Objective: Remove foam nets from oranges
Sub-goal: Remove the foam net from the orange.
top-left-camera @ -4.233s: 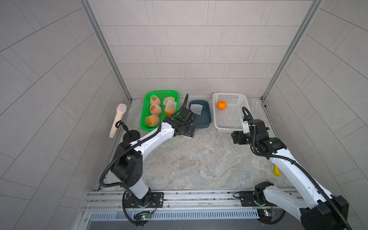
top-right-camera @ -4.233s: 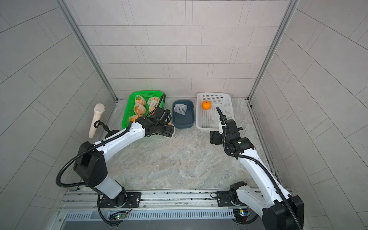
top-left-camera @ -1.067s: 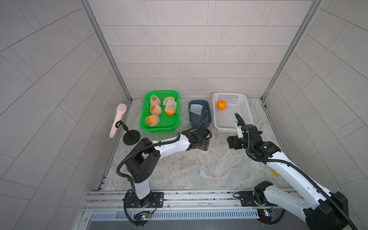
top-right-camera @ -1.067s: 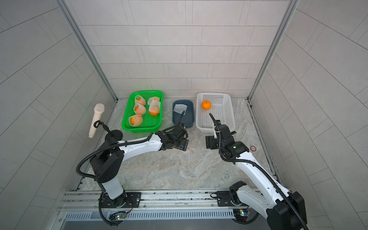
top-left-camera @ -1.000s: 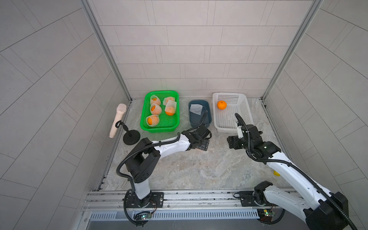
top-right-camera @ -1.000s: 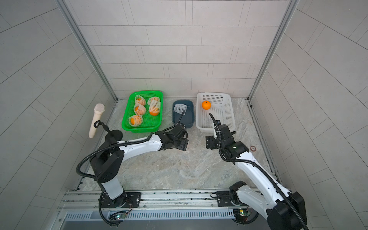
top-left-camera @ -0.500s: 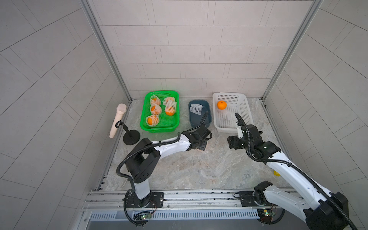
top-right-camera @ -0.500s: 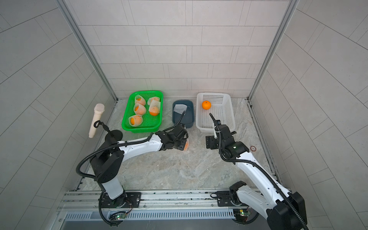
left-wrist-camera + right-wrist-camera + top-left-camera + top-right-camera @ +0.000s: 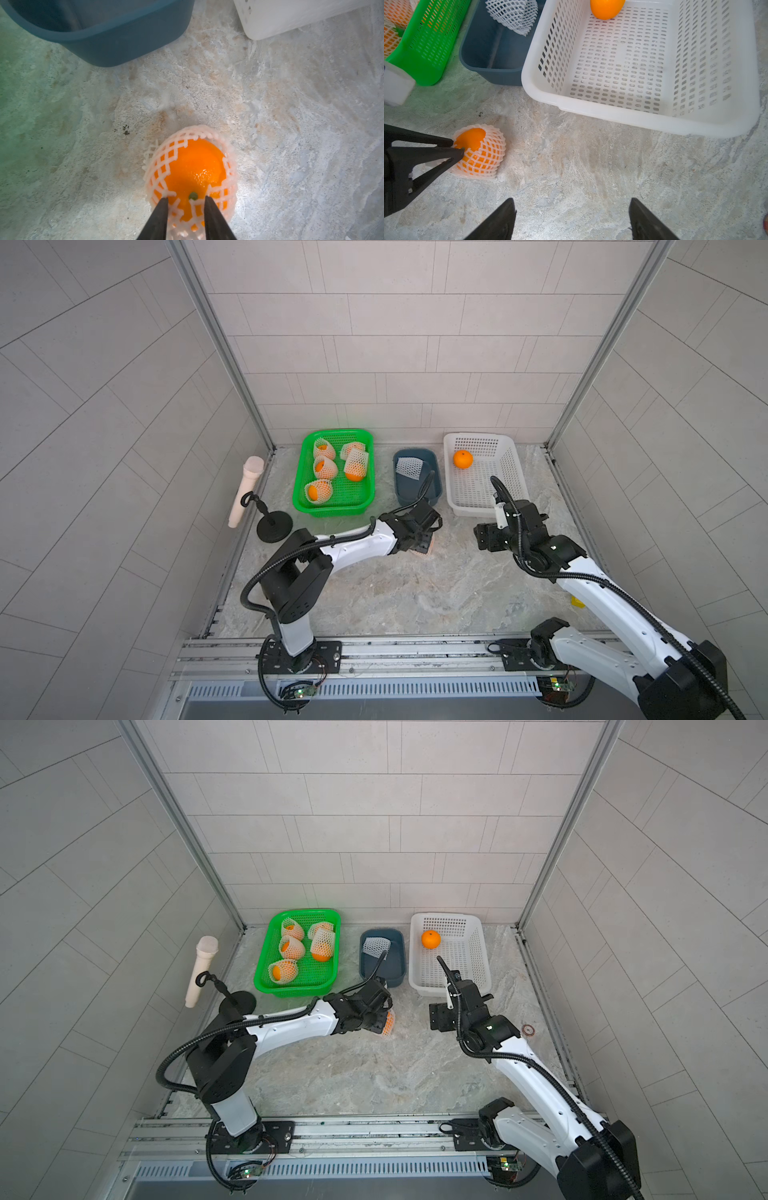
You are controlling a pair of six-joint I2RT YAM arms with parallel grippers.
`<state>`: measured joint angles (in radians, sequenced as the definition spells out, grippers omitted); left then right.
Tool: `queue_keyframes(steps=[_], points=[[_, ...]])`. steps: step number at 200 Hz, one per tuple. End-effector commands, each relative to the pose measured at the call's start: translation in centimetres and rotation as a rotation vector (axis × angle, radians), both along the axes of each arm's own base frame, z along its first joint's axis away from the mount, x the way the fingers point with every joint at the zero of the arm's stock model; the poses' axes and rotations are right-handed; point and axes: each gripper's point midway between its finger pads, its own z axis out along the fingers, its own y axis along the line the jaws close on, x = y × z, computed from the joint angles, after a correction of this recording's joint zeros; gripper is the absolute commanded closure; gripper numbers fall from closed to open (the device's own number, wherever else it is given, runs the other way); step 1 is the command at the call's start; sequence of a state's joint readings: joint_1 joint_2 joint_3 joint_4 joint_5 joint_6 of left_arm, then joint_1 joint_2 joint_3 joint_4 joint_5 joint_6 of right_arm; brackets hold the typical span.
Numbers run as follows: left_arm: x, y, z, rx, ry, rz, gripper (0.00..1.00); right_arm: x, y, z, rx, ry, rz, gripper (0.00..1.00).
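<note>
One orange (image 9: 193, 166) in a white foam net (image 9: 488, 164) lies on the stone table in front of the blue bin. My left gripper (image 9: 186, 199) is at its stem end. Its fingertips (image 9: 163, 202) rest on the net's rim a narrow gap apart, with net strands and bare peel between them. Both top views show it at the same spot (image 9: 422, 545) (image 9: 382, 1025). My right gripper (image 9: 571, 200) hangs open and empty to the right (image 9: 484, 537). Several netted oranges (image 9: 319, 490) lie in the green basket (image 9: 365, 506). One bare orange (image 9: 462, 459) sits in the white basket (image 9: 515, 472).
The blue bin (image 9: 415, 493) between the two baskets holds one loose foam net (image 9: 408, 467). A beige handle on a black stand (image 9: 273, 526) is at the left wall. A small yellow piece (image 9: 577, 601) and a round disc (image 9: 528, 1028) lie at the right edge.
My left gripper came from the green basket to the table's middle, where the netted orange now lies. Over the last second its jaws have narrowed on the net. The right arm stayed still.
</note>
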<state>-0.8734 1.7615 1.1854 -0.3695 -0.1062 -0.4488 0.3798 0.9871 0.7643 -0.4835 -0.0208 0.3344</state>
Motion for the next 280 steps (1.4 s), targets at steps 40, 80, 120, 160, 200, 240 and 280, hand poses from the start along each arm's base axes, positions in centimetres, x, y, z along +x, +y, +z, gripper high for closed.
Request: queue_keyframes(steps=[40, 80, 120, 160, 200, 240, 280], points=[[-0.1, -0.2, 2.5, -0.028, -0.034, -0.006, 0.76, -0.2, -0.2, -0.3, -0.005, 0.013, -0.011, 0.13], [-0.1, -0.3, 2.9, -0.037, -0.038, -0.011, 0.82, -0.1, -0.1, -0.2, -0.004, 0.011, -0.01, 0.13], [-0.2, -0.3, 3.4, -0.046, -0.047, -0.014, 0.86, -0.1, -0.1, -0.2, -0.005, 0.011, -0.01, 0.13], [-0.1, -0.3, 4.0, -0.053, -0.063, -0.016, 0.88, -0.2, -0.1, -0.3, -0.005, 0.013, -0.01, 0.13], [-0.1, -0.3, 4.5, -0.065, -0.07, -0.018, 0.92, -0.2, -0.1, -0.4, -0.003, 0.015, -0.01, 0.13], [-0.2, -0.2, 4.6, -0.076, -0.073, -0.018, 0.93, -0.3, -0.1, -0.3, -0.002, 0.015, -0.01, 0.13], [-0.5, -0.1, 3.6, -0.06, -0.06, -0.004, 0.89, -0.3, -0.2, -0.4, -0.003, 0.015, -0.012, 0.13]])
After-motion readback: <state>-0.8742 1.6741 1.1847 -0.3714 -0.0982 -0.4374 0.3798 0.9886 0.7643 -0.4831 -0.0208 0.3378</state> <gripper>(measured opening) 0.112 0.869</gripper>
